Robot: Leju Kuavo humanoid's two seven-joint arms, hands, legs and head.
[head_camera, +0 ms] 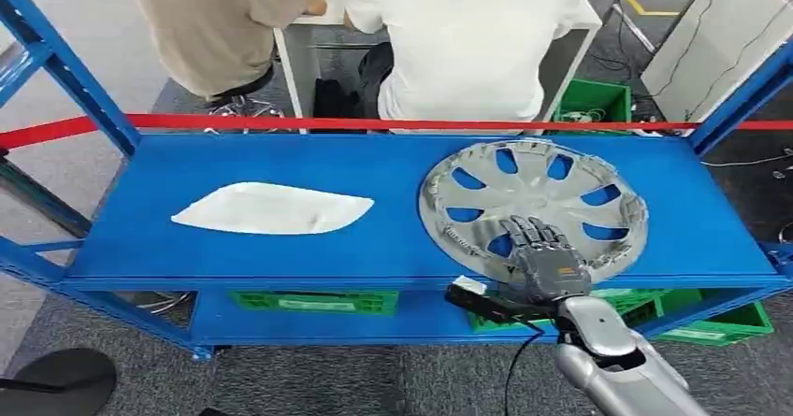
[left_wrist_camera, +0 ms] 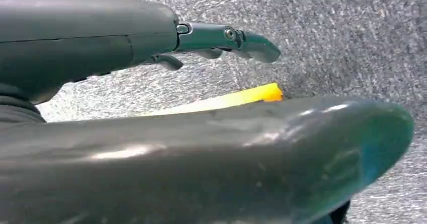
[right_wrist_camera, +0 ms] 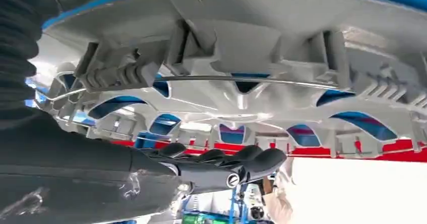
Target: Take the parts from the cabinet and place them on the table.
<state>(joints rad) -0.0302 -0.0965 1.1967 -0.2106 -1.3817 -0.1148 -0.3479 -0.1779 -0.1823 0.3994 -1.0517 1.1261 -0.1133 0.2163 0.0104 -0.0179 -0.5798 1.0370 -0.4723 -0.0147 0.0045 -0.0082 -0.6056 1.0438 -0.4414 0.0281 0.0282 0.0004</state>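
Observation:
A silver wheel cover [head_camera: 538, 184] lies inside-up on the right half of the blue shelf [head_camera: 393, 248]. A flat white part [head_camera: 271, 208] lies on the shelf's left half. My right hand [head_camera: 542, 252] reaches over the wheel cover's near rim with fingers stretched out over its spokes. In the right wrist view the dark fingers [right_wrist_camera: 221, 166] extend close beside the ribbed inner face of the wheel cover [right_wrist_camera: 241, 43], with a small gap and nothing grasped. My left hand [left_wrist_camera: 151, 38] hangs over grey carpet, fingers straight and empty.
A red band [head_camera: 374, 122] runs across the shelf's far edge between blue uprights [head_camera: 65, 70]. Green crates [head_camera: 313, 301] sit on the lower level. Two people sit behind the rack at a white table [head_camera: 309, 23]. A yellow floor line [left_wrist_camera: 236, 97] crosses the carpet.

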